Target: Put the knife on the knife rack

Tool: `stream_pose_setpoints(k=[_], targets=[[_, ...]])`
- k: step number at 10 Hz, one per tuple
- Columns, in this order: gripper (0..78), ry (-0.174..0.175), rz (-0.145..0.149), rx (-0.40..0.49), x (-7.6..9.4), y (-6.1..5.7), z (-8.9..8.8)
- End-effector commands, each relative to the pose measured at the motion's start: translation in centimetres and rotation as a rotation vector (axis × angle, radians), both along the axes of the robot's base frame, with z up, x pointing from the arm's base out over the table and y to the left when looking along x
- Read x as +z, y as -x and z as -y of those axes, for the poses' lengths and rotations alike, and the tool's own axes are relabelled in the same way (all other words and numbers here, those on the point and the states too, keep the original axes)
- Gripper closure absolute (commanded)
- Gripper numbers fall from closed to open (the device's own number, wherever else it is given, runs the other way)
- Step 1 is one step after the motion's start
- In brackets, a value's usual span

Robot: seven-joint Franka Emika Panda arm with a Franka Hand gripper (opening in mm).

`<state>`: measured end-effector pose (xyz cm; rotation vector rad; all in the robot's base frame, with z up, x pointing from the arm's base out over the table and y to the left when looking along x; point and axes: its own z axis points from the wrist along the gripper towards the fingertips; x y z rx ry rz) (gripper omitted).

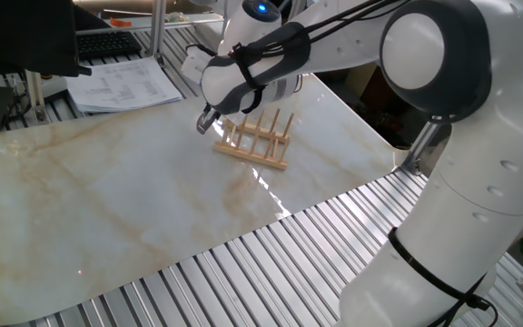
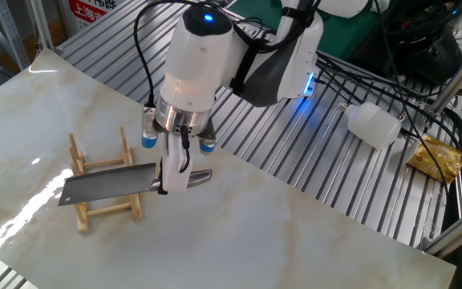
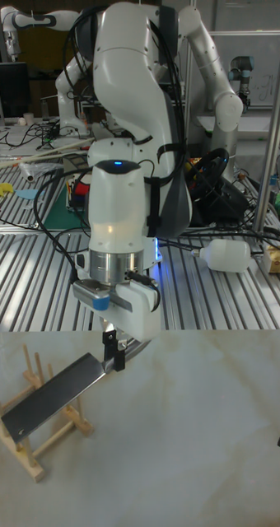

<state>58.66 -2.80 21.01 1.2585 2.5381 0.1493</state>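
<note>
The white arm's fingers (image 2: 169,178) clamp the shiny handle of the grey-bladed metal cleaver (image 2: 107,182), whose blade is held tilted above the light-wood pegged rack's (image 2: 107,189) dowels.

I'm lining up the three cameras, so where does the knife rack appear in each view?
One fixed view: knife rack at upper centre, just under the gripper.
The other fixed view: at lower left, knife held above it.
Tall fixed view: at bottom left, blade slanting over it.
Shared landmark: the gripper at the rack's end.
</note>
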Motion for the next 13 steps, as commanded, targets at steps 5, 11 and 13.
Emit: stream_pose_setpoints(k=[5, 11, 13], targets=[[75.6, -0.067, 0.102, -0.091, 0.53, -0.26, 0.08], [75.6, -0.120, 0.143, -0.043, 0.63, -0.58, 0.47], [75.6, -0.111, 0.140, -0.006, 0.84, -0.83, 0.60]])
